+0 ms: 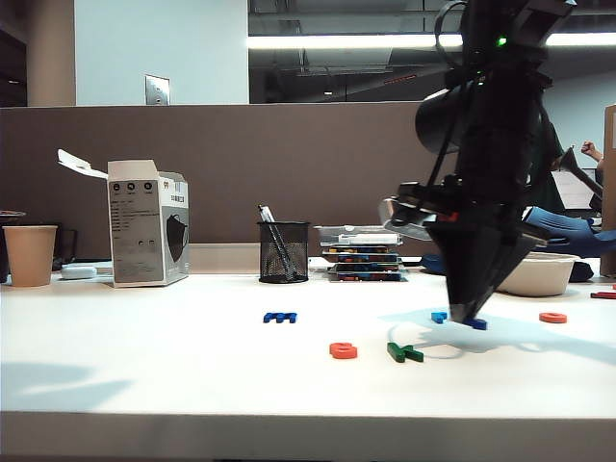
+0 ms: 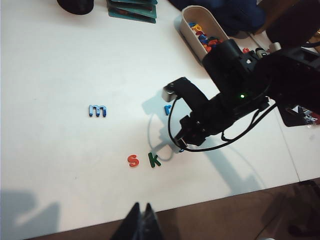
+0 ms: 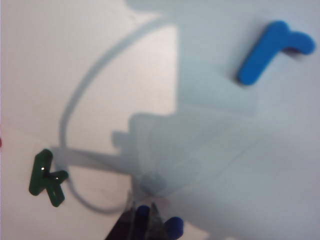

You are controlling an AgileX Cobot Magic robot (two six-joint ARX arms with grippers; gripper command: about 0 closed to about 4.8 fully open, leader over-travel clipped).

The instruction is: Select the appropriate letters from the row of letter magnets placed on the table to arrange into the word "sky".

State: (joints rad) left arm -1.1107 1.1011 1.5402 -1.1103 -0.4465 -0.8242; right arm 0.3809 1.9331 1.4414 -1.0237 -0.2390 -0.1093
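Observation:
An orange-red "s" (image 1: pixel 343 350) and a green "k" (image 1: pixel 404 352) lie side by side on the white table (image 1: pixel 144 366), ahead of the row of letter magnets. To their right my right gripper (image 1: pixel 466 316) points down at the table, shut on the dark blue "y" (image 1: pixel 475 324). The right wrist view shows the "y" (image 3: pixel 174 226) pinched between the jaws of the right gripper (image 3: pixel 142 207), with the "k" (image 3: pixel 46 177) off to one side. My left gripper (image 2: pixel 141 210) is shut and empty well above table height. It is out of the exterior view.
Still in the row are a dark blue "m" (image 1: pixel 280 317), a light blue letter (image 1: pixel 439 317) and an orange-red ring (image 1: pixel 552 317). At the back stand a paper cup (image 1: pixel 29 254), a box (image 1: pixel 149 223), a mesh pen cup (image 1: pixel 284 252), stacked cases (image 1: pixel 364 252) and a white bowl (image 1: pixel 539 274).

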